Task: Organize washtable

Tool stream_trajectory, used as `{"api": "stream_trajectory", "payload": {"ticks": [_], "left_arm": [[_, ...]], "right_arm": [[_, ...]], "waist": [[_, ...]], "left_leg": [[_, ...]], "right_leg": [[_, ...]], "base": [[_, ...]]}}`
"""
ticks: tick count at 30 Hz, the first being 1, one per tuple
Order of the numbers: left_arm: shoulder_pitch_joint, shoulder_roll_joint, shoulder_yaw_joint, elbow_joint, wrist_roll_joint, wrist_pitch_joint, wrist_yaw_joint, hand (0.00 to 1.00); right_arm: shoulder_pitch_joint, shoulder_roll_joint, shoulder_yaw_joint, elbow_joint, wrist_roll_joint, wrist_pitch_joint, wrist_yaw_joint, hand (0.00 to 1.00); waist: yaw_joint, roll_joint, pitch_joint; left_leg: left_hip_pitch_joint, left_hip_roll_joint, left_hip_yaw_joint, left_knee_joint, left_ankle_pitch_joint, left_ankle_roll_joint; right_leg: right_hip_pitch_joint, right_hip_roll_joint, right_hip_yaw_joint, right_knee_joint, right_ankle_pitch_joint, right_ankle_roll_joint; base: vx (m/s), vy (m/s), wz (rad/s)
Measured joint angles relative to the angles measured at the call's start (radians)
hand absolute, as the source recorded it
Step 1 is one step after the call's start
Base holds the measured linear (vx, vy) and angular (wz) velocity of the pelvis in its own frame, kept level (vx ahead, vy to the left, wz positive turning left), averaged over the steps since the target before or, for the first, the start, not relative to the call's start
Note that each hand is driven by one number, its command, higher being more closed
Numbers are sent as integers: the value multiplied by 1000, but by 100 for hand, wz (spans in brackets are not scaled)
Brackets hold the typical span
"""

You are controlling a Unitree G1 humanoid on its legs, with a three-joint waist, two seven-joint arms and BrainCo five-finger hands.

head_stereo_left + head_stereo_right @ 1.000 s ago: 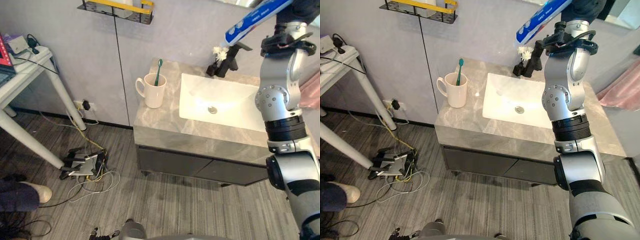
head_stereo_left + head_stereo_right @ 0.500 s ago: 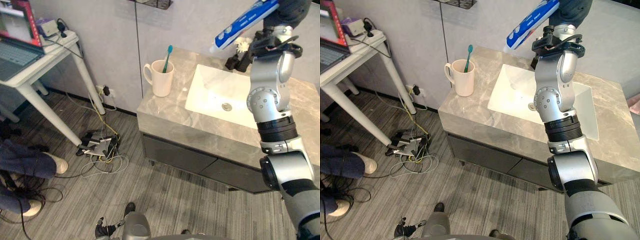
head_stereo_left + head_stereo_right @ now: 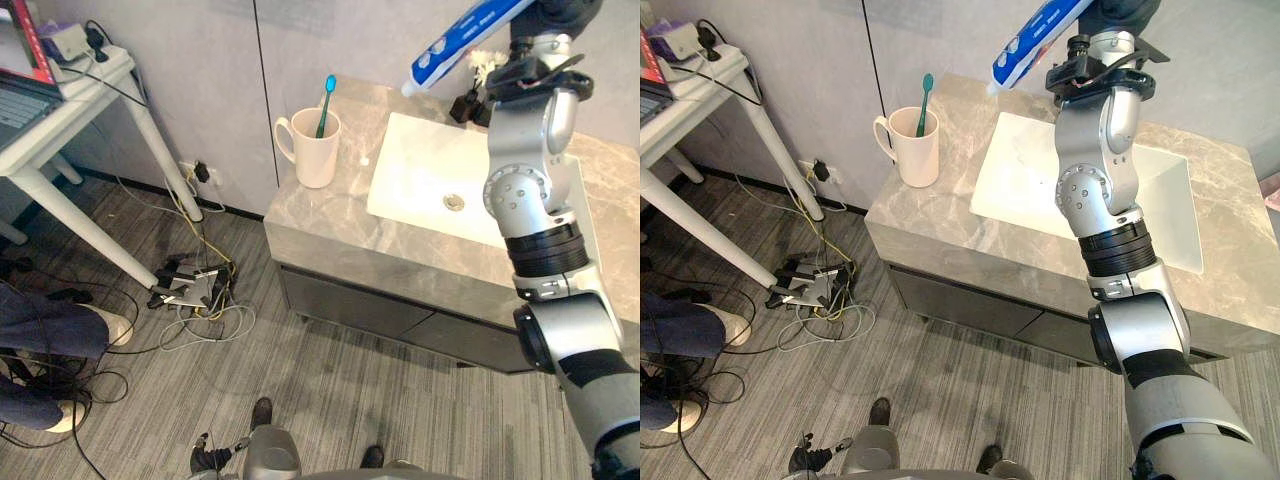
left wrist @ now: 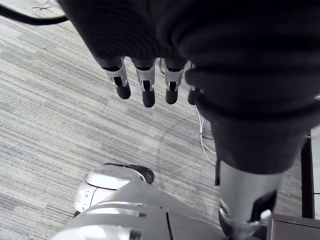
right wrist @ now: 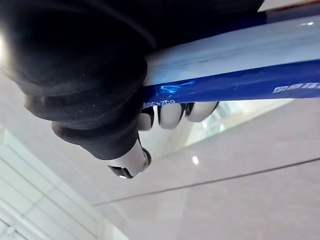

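My right hand is raised high over the back of the washtable, shut on a blue and white toothpaste tube. The tube slants down to the left, its cap end hanging above the sink's back left corner. In the right wrist view my fingers curl round the tube. A cream mug with a teal toothbrush stands on the counter left of the sink. My left hand hangs over the floor with straight fingers, holding nothing.
A black faucet with a white flower-like piece stands behind the sink. A white desk with a laptop is at the left. Cables and a power strip lie on the floor. A person's legs and shoes are at lower left.
The whole view has shifted as the camera moved. My right hand has carried the tube leftward, so its cap end is now nearer the mug.
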Motion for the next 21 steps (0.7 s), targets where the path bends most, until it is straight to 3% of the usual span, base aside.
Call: {"api": "stream_trajectory", "payload": {"ticks": [3,11,14,21], "left_arm": [[0,11,0,-16,-16,-9,0,0],[-44,22,-1,-31,-18,-15,1,0],[-57,32,-1,-36,-35,-15,5,0],[-86,31,-2,-33,-39,-14,25,0]], "right_arm": [[0,-25,-3,0,-27,0,-6,100],[-94,-27,1,22,-27,0,-48,100],[-140,-27,4,28,-26,-1,-59,100],[-150,-13,5,27,-2,-3,-69,100]], "waist": [[3,-22,14],[30,-38,77],[32,-54,105],[53,-57,120]], "left_leg": [[-16,1,4,0,0,0],[-61,-2,32,4,0,14],[-83,-8,22,3,7,22],[-112,-16,-7,1,16,25]], "right_leg": [[-3,5,3,-41,46,8],[-47,7,19,-103,150,17],[-53,5,1,-120,153,16],[-64,1,-30,-123,153,16]], "base": [[24,44,-8],[-29,54,-16],[-40,16,10],[-4,6,11]]}}
